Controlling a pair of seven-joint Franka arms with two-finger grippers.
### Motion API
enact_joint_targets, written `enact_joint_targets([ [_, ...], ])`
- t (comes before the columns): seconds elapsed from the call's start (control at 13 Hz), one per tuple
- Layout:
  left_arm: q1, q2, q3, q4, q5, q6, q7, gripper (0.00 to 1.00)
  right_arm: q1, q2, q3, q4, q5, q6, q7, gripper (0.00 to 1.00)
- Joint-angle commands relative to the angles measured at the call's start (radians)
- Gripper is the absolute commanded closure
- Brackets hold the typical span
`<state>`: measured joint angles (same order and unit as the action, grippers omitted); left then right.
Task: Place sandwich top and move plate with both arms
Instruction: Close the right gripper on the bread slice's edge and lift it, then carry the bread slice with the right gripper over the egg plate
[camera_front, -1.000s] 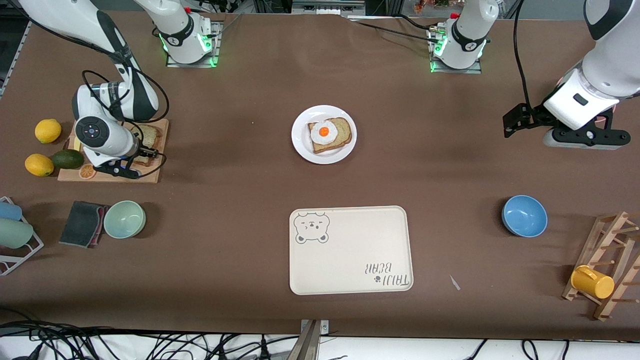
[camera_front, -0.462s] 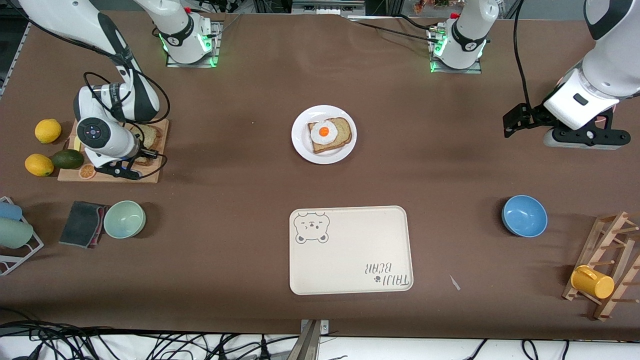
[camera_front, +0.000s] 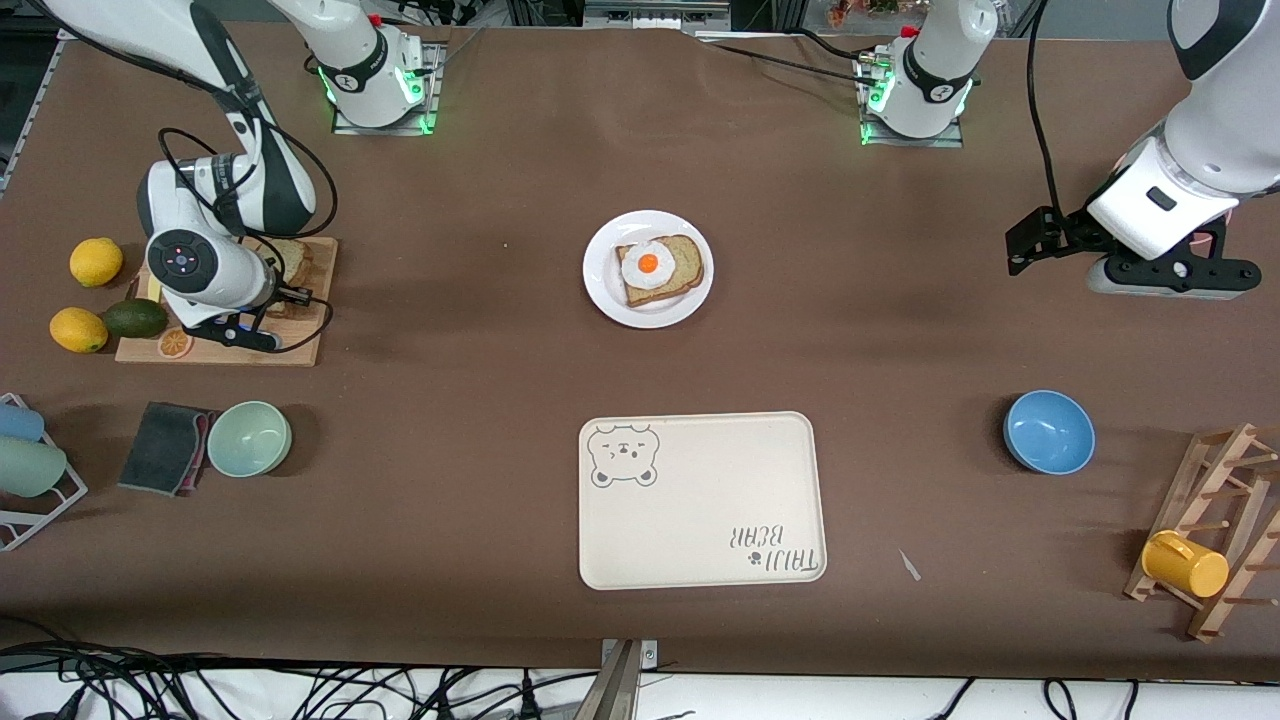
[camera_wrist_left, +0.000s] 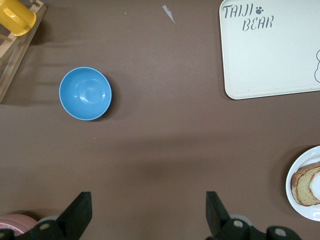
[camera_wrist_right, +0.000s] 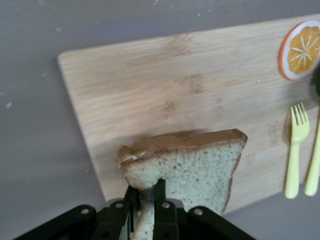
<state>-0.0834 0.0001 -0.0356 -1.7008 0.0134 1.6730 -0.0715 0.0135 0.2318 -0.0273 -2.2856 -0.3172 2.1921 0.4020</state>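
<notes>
The sandwich top, a plain brown bread slice, is pinched at one edge by my right gripper over the wooden cutting board. In the right wrist view the slice hangs tilted from the shut fingers of the right gripper, just above the board. The white plate sits mid-table with an egg-topped slice on it. My left gripper waits open and empty over bare table at the left arm's end; its own view shows it and the plate's rim.
Two lemons and an avocado lie beside the board. An orange slice and a yellow fork lie on it. The cream bear tray lies nearer the camera than the plate. A green bowl, blue bowl and mug rack stand around.
My right gripper has risen a little with the bread slice, which has come up off the cutting board. The left arm has not moved.
</notes>
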Motion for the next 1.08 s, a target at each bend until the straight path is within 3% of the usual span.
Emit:
enact_joint_targets([
  [0.0,0.001,0.015,-0.001,0.033,-0.027,-0.022,-0.005,0.0,-0.004,-0.077,0.103,0.024,0.097,-0.122,0.052,1.0],
  [0.23,0.001,0.014,-0.001,0.032,-0.027,-0.022,-0.005,0.0,0.002,-0.062,0.236,0.231,0.264,-0.351,0.184,1.0],
  [0.38,0.001,0.015,-0.001,0.033,-0.027,-0.022,-0.005,0.0,0.019,-0.031,0.277,0.342,0.366,-0.426,0.295,1.0],
  [1.0,0.001,0.014,-0.001,0.033,-0.027,-0.022,-0.005,0.0,0.27,0.173,0.283,0.624,0.497,-0.356,0.906,1.0],
])
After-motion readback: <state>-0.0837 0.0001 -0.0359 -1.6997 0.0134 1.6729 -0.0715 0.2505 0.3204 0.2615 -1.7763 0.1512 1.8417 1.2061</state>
